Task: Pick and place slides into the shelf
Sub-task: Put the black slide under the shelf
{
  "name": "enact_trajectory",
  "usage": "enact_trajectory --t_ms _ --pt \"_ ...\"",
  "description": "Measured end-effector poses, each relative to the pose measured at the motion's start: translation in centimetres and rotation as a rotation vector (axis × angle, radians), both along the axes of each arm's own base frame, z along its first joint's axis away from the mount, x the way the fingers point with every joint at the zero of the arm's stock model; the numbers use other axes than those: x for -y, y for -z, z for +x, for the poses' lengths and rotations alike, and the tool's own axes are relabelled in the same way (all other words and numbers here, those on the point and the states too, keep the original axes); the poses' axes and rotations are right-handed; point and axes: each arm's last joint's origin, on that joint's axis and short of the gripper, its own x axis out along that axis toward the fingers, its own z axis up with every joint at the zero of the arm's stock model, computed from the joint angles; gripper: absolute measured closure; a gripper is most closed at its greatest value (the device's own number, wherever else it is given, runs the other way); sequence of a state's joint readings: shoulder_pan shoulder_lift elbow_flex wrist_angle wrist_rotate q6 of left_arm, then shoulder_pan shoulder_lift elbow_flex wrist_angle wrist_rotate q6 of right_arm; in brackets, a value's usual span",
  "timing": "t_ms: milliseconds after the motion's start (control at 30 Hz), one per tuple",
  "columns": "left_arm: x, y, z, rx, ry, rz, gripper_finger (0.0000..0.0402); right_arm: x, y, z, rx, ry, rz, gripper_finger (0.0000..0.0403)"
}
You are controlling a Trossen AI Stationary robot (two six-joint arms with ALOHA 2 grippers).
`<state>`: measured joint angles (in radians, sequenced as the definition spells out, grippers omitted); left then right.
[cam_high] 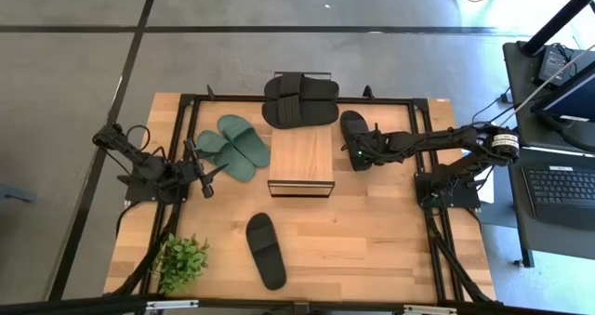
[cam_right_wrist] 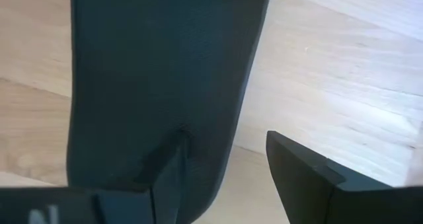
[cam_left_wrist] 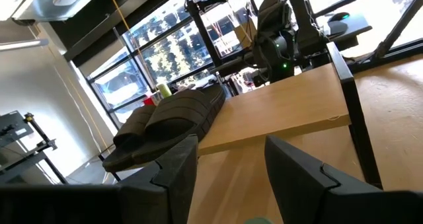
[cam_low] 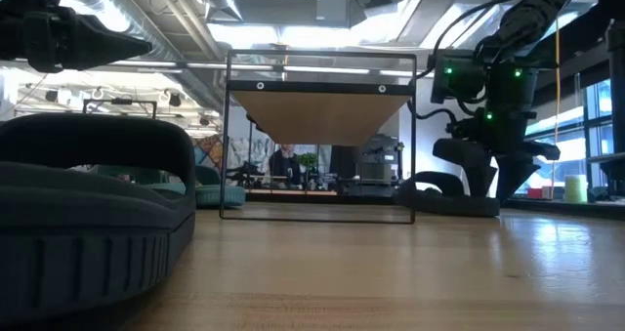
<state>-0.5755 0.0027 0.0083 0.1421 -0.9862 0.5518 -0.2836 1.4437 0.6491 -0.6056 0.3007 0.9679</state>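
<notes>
The shelf (cam_high: 300, 161) stands mid-table, and its wooden top also shows in the left wrist view (cam_left_wrist: 284, 112). One black slide (cam_high: 353, 137) lies flat on the table right of the shelf. My right gripper (cam_high: 357, 153) is open, low over that slide's near end. It has one finger over the slide (cam_right_wrist: 152, 85) and one past its side edge. My left gripper (cam_high: 212, 174) is open and empty, left of the shelf, by two green slides (cam_high: 237, 140). Two black slides (cam_high: 299, 99) lie side by side on top of the shelf, at its back end. Another black slide (cam_high: 265, 250) lies near the front. My right gripper comes at the black slide from above, pointing down. Its open fingers stand either side of the slide's side edge (cam_right_wrist: 228, 138), one finger (cam_right_wrist: 165, 178) over the footbed. The slide lies flat on the table (cam_low: 454, 202). I cannot tell whether a finger touches it.
A small potted plant (cam_high: 181, 259) stands at the near left corner. A black metal frame (cam_high: 409, 101) runs around the table top. Bare wood lies in front of the shelf (cam_high: 372, 241). A desk with a keyboard (cam_high: 562, 185) stands right of the table.
</notes>
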Motion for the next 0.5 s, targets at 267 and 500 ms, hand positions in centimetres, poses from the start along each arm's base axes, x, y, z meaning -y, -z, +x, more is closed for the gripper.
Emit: enact_trajectory --t_ms 267,500 --pt "0.00 0.00 0.00 0.000 0.000 -0.001 0.0233 0.00 0.05 0.02 0.016 0.021 0.031 0.0194" --pt "0.00 0.01 0.00 0.001 0.000 -0.003 0.0233 0.77 0.07 -0.24 0.023 0.017 0.080 0.0194"
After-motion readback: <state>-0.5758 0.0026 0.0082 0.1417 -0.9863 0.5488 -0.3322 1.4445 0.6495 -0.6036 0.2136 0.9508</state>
